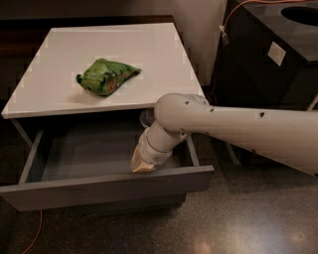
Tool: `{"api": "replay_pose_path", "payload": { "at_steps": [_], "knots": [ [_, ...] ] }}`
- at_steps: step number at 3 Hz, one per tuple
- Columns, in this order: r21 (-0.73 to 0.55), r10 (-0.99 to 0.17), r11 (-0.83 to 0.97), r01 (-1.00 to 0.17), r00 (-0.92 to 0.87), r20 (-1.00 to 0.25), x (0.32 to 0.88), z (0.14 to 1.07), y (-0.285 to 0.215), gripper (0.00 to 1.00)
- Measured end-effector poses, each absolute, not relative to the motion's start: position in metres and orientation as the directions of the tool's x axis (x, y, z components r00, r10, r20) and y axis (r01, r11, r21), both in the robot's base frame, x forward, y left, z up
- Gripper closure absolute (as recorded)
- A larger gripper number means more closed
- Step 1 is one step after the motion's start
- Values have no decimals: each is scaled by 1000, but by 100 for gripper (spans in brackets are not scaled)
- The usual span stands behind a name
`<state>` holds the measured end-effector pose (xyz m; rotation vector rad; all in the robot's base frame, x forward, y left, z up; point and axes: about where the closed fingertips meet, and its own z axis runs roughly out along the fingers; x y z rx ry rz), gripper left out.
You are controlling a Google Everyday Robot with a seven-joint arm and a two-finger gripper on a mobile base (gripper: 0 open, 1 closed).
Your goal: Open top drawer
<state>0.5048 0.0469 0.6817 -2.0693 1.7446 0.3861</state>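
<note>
The top drawer is a wide, shallow grey drawer pulled well out from under the white cabinet top. Its grey interior shows and has a clear round container at the back right. My gripper is at the end of the white arm that reaches in from the right. It sits just behind the drawer's front panel, right of the middle, pointing down into the drawer.
A crumpled green bag lies on the white cabinet top. A dark bin or cabinet stands at the right, with an orange cable by it. Another orange cable lies on the floor at the lower left.
</note>
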Motion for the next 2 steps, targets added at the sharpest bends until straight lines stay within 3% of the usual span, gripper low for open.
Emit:
{"api": "replay_pose_path", "payload": {
  "at_steps": [2],
  "knots": [
    [-113,-874,-145,-983,181,-450,498,676,50,100]
  ]
}}
